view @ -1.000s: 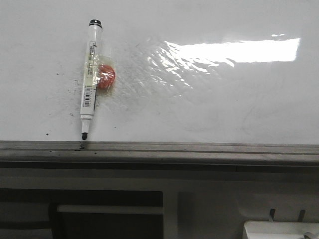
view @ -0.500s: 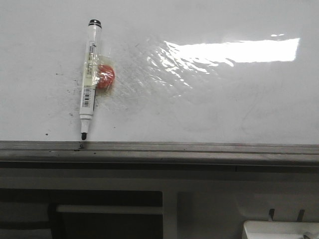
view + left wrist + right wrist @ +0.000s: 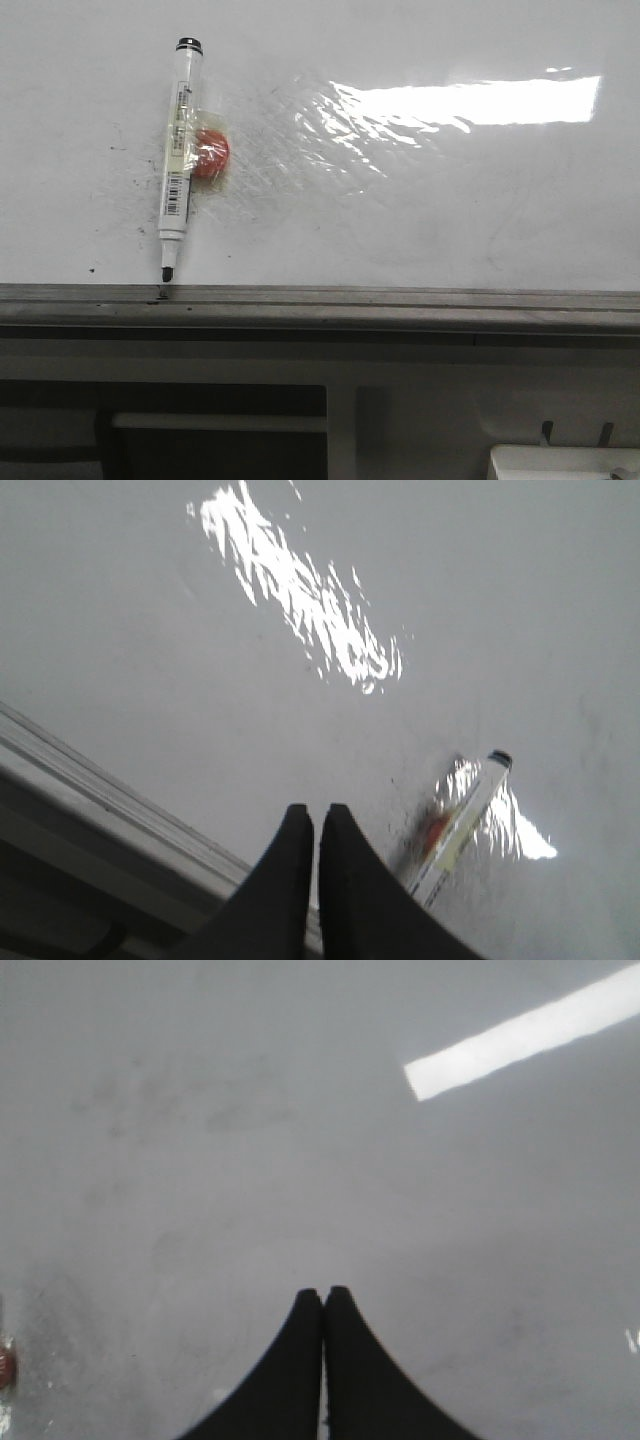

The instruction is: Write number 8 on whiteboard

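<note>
Practically nothing has shifted across the last second: in the front view the marker (image 3: 179,160) lies just where it lay, tip down toward six o'clock and all but touching the grey frame edge (image 3: 400,298), cap end toward twelve, with an orange round piece (image 3: 211,154) under clear tape at its three o'clock side. The whiteboard (image 3: 430,210) carries only smudges, specks and a bright glare; no number 8 is drawn anywhere on it that these views show. The left gripper (image 3: 316,816) has its jaws pressed together on nothing, the marker (image 3: 455,830) lying near its tips, at about three o'clock. The right gripper (image 3: 323,1298) is likewise closed and empty over bare board. Judging from this stillness, the writing has not begun; the marker must first be picked up.
</note>
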Motion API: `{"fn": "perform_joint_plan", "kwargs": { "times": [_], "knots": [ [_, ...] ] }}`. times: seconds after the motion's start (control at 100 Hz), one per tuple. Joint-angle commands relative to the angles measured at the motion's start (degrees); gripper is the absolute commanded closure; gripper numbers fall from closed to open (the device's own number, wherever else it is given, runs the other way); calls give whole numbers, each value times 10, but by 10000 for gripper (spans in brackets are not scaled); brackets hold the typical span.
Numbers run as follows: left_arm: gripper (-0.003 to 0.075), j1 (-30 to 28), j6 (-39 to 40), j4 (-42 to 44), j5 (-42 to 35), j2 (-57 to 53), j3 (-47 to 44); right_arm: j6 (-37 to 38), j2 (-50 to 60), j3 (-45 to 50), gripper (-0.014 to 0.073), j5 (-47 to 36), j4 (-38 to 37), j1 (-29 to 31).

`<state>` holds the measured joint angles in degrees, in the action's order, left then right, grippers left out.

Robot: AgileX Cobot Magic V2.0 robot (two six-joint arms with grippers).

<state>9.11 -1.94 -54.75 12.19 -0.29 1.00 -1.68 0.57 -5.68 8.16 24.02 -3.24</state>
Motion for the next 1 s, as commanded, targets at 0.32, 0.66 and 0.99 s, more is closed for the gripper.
{"fn": "perform_joint_plan", "kwargs": {
  "times": [0.32,0.66,0.99],
  "knots": [
    [537,2,-287,93,225,226,250,-8,-106,-226,471,228,-171,4],
    [315,67,-471,-33,255,441,330,-8,-121,-236,176,244,-195,-40],
    [332,192,-471,-112,60,547,330,-8,-121,-236,176,245,-208,-40]
  ]
}}
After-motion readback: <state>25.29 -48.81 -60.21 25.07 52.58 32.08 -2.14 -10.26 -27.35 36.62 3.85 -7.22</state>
